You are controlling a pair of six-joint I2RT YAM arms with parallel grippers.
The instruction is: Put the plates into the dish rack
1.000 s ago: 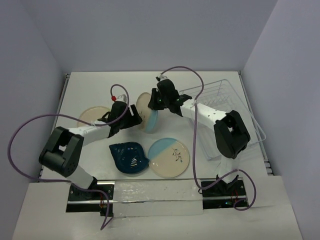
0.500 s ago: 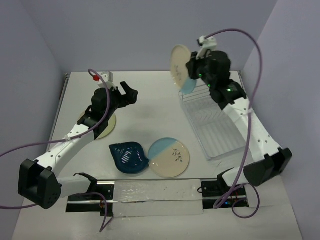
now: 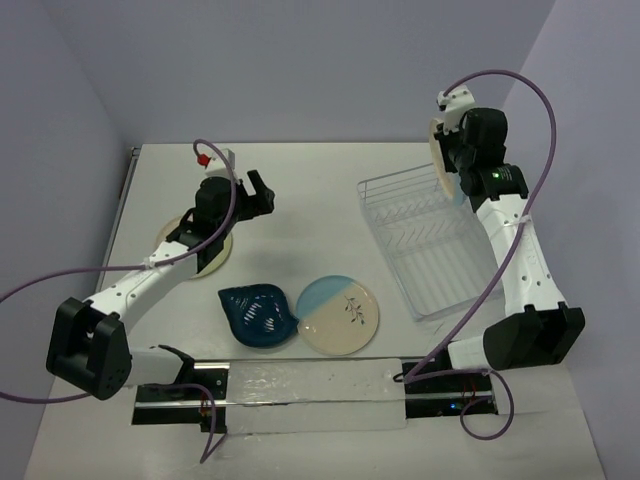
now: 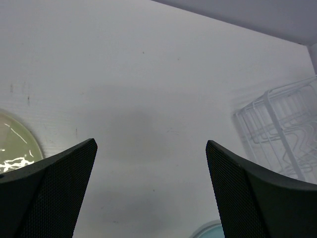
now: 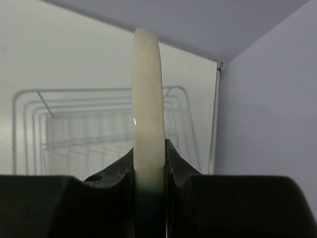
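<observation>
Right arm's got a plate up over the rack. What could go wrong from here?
1. The right pincer grips the plate only at one edge of its rim, and most of the plate stands free beyond that. It could pivot or slip on the way down.
2. The plate hangs above the far end of the dish rack. The views don't show whether it lines up with a slot, so it might land on a wire and tip over.

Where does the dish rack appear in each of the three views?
Top view: dish rack right of centre, empty.
Left wrist: dish rack at right edge, cut off.
Right wrist: dish rack behind the held plate, mostly left.
Shared landmark: the white table.
</observation>
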